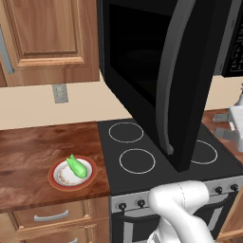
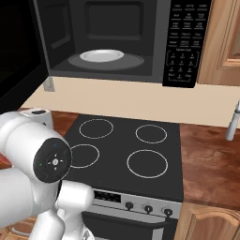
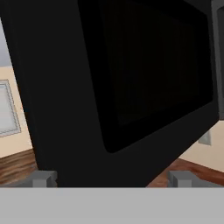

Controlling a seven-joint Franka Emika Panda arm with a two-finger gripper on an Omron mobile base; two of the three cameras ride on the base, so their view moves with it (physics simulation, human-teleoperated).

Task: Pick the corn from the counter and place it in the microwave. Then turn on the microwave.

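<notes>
**One cob on its plate, microwave door swung wide**

One corn [image 1: 77,167] cob lies on a white, red-rimmed plate [image 1: 57,181], its pointed leafy tip aimed toward the wall. The plate sits on the reddish-brown tabletop [image 1: 28,156], just left of the black stovetop [image 1: 156,159] with its white ring burners. Nothing touches the corn.

The microwave [image 2: 140,33] hangs above the stove with its door [image 1: 156,71] standing open, reaching out over the burners. In the right base view the cavity shows a white plate inside, and the button panel [image 2: 185,42] sits at the right edge. The long curved grey handle [image 1: 172,76] runs down the door's outer edge.

In the hand view the gripper [image 3: 112,178] faces the dark glass of the open door at close range, its two grey fingertips [image 3: 43,178] wide apart with nothing between them. The jaws stand fully apart and hold nothing. Wooden cabinets [image 1: 47,38] flank the microwave, and a wall outlet [image 1: 60,93] sits below the left one.
</notes>
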